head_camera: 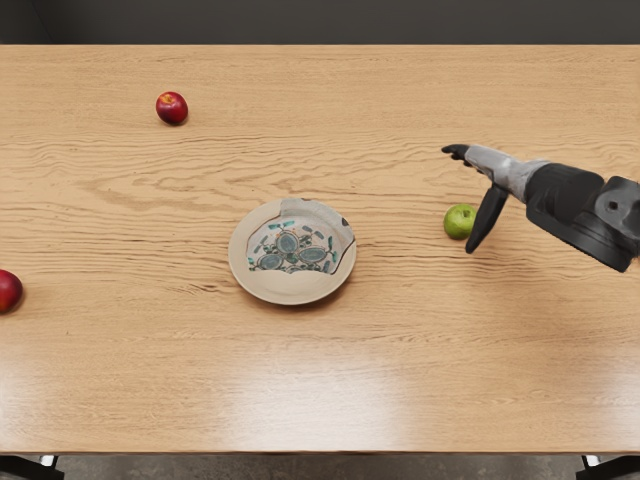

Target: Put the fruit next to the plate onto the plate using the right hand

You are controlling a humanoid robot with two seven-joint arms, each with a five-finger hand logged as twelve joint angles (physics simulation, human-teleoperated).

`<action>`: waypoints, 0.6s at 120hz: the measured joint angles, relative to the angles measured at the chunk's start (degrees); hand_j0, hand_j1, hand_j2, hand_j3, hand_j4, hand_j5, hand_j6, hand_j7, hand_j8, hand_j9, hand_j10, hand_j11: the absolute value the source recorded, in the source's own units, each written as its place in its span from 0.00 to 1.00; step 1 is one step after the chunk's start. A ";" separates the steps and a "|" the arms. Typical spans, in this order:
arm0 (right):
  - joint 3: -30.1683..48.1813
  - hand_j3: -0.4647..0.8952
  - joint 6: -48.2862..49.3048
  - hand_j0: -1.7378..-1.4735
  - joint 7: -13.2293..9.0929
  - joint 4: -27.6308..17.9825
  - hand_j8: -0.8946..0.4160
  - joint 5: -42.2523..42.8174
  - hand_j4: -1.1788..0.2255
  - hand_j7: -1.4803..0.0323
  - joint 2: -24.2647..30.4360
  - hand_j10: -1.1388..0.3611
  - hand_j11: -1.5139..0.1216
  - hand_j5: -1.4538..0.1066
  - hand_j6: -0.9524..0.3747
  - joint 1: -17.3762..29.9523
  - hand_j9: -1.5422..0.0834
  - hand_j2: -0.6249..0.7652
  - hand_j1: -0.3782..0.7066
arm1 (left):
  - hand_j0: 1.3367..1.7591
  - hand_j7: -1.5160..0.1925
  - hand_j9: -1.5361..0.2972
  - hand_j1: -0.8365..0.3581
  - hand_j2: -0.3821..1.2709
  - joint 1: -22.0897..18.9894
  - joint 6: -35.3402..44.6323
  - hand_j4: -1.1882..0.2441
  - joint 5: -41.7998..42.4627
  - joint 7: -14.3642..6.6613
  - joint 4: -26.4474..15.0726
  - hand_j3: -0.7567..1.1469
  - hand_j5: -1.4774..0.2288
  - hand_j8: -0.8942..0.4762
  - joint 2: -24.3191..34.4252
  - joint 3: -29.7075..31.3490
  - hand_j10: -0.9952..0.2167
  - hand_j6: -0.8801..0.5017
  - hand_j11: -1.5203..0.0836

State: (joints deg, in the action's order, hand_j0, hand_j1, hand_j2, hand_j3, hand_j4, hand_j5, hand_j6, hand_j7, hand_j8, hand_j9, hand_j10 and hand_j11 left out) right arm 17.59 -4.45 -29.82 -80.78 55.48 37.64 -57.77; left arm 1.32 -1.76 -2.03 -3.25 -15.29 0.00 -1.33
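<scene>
A small green apple (459, 220) lies on the wooden table, to the right of a cream plate (292, 252) with a teal pattern. My right hand (478, 190) comes in from the right edge and hovers just right of and above the apple, fingers spread and holding nothing. Its thumb hangs down beside the apple; whether it touches the fruit I cannot tell. The plate has nothing on it. The left arm does not show.
A red apple (172, 107) rests at the far left of the table. Another red fruit (8, 290) sits cut off by the left edge. The table's front edge (320, 450) runs along the bottom.
</scene>
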 joint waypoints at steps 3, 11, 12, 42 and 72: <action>-0.72 0.34 -1.49 0.30 -0.03 0.44 0.64 0.29 0.80 0.93 -0.36 0.72 0.88 0.89 0.67 0.12 0.91 0.44 0.08 | 0.76 0.89 0.84 0.99 0.23 0.00 0.00 0.83 0.00 0.00 0.00 0.40 0.87 0.65 0.00 0.00 0.82 0.64 0.95; -2.32 0.34 -5.35 0.30 -0.09 1.27 0.62 0.82 0.78 0.92 -1.36 0.71 0.87 0.87 0.66 0.74 0.89 0.44 0.11 | 0.76 0.89 0.84 0.99 0.23 0.00 0.00 0.83 0.00 0.00 0.00 0.40 0.87 0.65 0.00 0.00 0.82 0.64 0.95; -2.47 0.34 -5.85 0.30 -0.09 1.33 0.62 0.89 0.78 0.91 -1.47 0.71 0.87 0.87 0.66 0.86 0.89 0.44 0.11 | 0.76 0.89 0.84 0.99 0.23 0.00 0.00 0.83 0.00 0.00 0.00 0.40 0.87 0.65 0.00 0.00 0.82 0.64 0.95; -5.30 0.34 -12.05 0.30 -0.14 5.23 0.52 2.09 0.69 0.80 -5.28 0.62 0.76 0.76 0.56 2.87 0.78 0.42 0.25 | 0.76 0.89 0.84 0.99 0.23 0.00 0.00 0.83 0.00 0.00 0.00 0.40 0.87 0.65 0.00 0.00 0.82 0.64 0.95; -5.61 0.34 -14.44 0.30 -0.15 5.81 0.43 2.14 0.60 0.69 -6.57 0.54 0.66 0.65 0.46 3.81 0.68 0.40 0.39 | 0.76 0.89 0.84 0.99 0.23 0.00 0.00 0.83 0.00 0.00 0.00 0.40 0.87 0.65 0.00 0.00 0.82 0.64 0.95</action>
State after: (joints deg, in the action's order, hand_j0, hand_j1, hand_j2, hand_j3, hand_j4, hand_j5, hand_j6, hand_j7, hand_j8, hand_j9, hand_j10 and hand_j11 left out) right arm 11.98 -18.89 -29.97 -74.97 57.62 31.08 -53.97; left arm 1.32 -1.76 -2.03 -3.25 -15.29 0.00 -1.33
